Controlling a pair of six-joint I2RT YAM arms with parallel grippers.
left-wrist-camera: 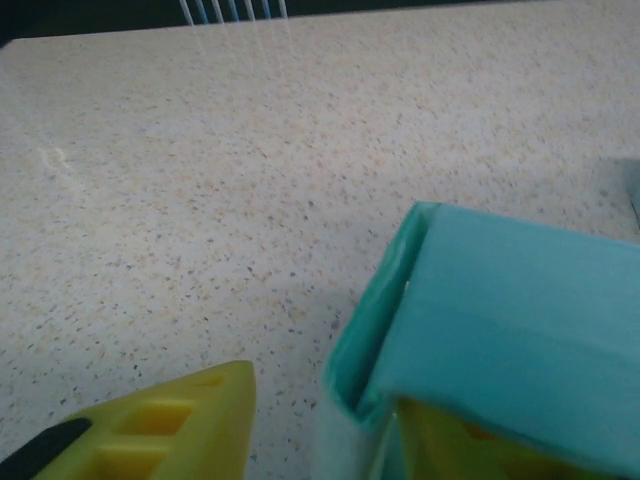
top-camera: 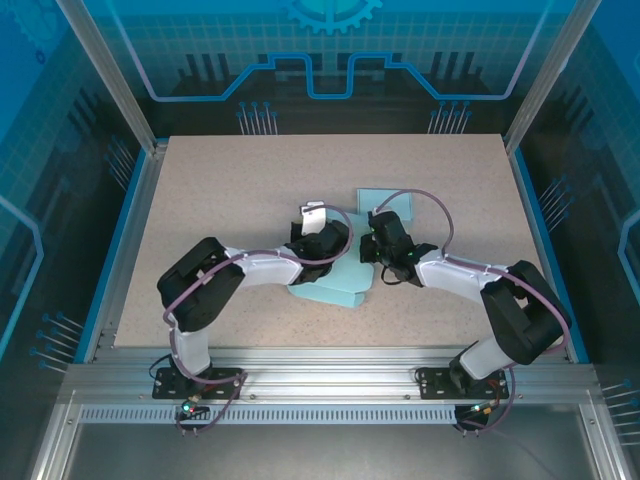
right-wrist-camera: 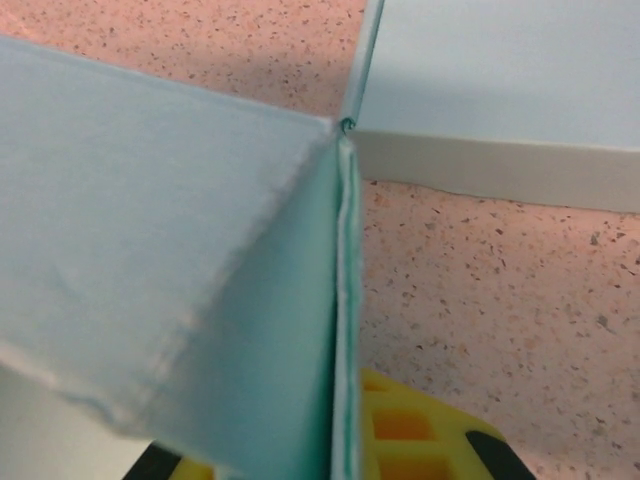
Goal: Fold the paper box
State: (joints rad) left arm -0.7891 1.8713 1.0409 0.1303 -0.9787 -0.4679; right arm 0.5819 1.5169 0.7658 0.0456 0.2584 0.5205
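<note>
We judge the light teal paper box (top-camera: 325,293) at the middle of the speckled table (top-camera: 230,190) light, thin and easily creased, best held by its walls: the right gripper (top-camera: 377,248) pinches one upright wall, while the fingers (left-wrist-camera: 160,425) of the left gripper (top-camera: 322,243) stand apart astride another.

Speckled beige bench (top-camera: 220,200), matte, bordered left and right by blue edge trim (top-camera: 120,240). Aluminium frame posts (top-camera: 110,75) at the far corners, translucent blue panels (top-camera: 330,60) with line patterns behind. Slotted aluminium rail (top-camera: 330,411) along the near edge.
</note>
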